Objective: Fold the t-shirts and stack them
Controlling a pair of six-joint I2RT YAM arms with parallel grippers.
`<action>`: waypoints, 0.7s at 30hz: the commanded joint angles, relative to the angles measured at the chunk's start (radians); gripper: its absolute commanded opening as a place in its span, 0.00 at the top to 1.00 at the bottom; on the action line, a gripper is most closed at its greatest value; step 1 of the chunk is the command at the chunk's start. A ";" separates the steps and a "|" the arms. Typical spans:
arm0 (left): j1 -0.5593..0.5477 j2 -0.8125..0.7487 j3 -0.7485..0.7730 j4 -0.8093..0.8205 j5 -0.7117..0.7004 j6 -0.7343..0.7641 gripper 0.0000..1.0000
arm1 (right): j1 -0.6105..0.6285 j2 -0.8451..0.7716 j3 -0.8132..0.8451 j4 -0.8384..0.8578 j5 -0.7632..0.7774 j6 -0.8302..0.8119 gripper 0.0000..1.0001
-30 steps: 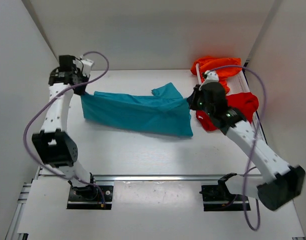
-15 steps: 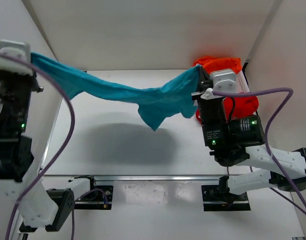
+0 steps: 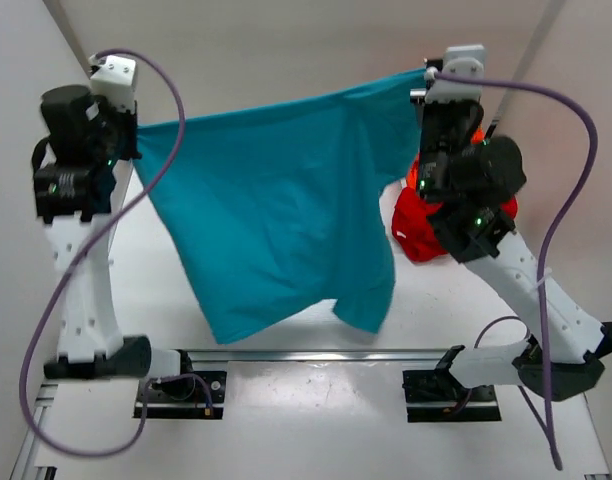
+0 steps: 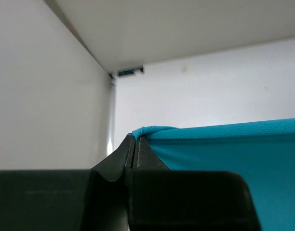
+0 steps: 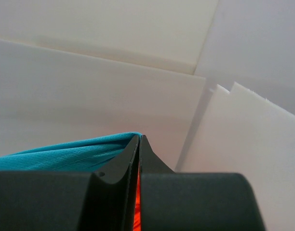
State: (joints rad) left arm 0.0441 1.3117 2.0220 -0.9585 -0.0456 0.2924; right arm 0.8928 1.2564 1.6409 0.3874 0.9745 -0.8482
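Start at the left: your left gripper (image 3: 136, 135) is raised high above the left edge of the desk (image 3: 436, 310), its fingers clenched on one corner of the teal t-shirt (image 3: 276, 220). The left wrist view shows the jaws pressed together with the hem bunched at their tips.

From there the teal t-shirt hangs in the air like a curtain across the middle. Its top edge is pulled fairly taut between the two arms, and its lower part dangles toward the near edge with one bottom corner curled. Whether it touches the desk anywhere, you cannot tell.

On the right, your right gripper (image 3: 424, 76) pinches the other top corner, jaws tight on the cloth, as the right wrist view confirms.

Behind that arm, by the right edge of the desk, the red t-shirt (image 3: 414, 228) lies crumpled. Only a sliver of the orange t-shirt (image 3: 418, 176) shows past it.

So you are early in the task — no shirt is folded and nothing is stacked. The teal one is only being spread open. It has yet to be laid flat and folded, and then the red and orange need the same before stacking.
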 commanded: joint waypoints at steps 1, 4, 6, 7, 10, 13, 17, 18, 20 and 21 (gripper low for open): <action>0.063 0.095 0.004 -0.036 0.067 -0.050 1.00 | -0.156 0.082 0.120 -0.317 -0.198 0.301 1.00; 0.060 0.170 -0.040 -0.014 0.150 -0.073 1.00 | -0.300 0.159 0.107 -0.416 -0.331 0.452 0.99; 0.054 0.199 -0.088 0.006 0.187 -0.064 1.00 | -0.347 0.196 0.048 -0.413 -0.370 0.492 1.00; 0.040 0.228 -0.101 0.021 0.194 -0.062 1.00 | -0.360 0.219 0.018 -0.417 -0.393 0.527 1.00; 0.016 0.303 -0.157 0.056 0.205 -0.053 1.00 | -0.433 0.287 -0.051 -0.449 -0.488 0.632 1.00; 0.014 0.395 -0.174 0.102 0.205 -0.053 1.00 | -0.485 0.356 -0.105 -0.406 -0.557 0.673 1.00; 0.011 0.559 -0.080 0.127 0.173 -0.059 1.00 | -0.514 0.481 -0.066 -0.369 -0.608 0.696 1.00; 0.013 0.604 -0.033 0.124 0.165 -0.058 1.00 | -0.528 0.521 -0.032 -0.367 -0.618 0.719 1.00; 0.016 0.655 0.015 0.132 0.153 -0.055 1.00 | -0.544 0.576 0.005 -0.367 -0.642 0.744 1.00; 0.017 0.691 0.039 0.130 0.151 -0.053 1.00 | -0.555 0.592 0.022 -0.380 -0.643 0.751 1.00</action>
State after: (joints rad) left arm 0.0559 1.9877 1.9663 -0.8612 0.1303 0.2367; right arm 0.3653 1.8282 1.5627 -0.0563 0.3809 -0.1661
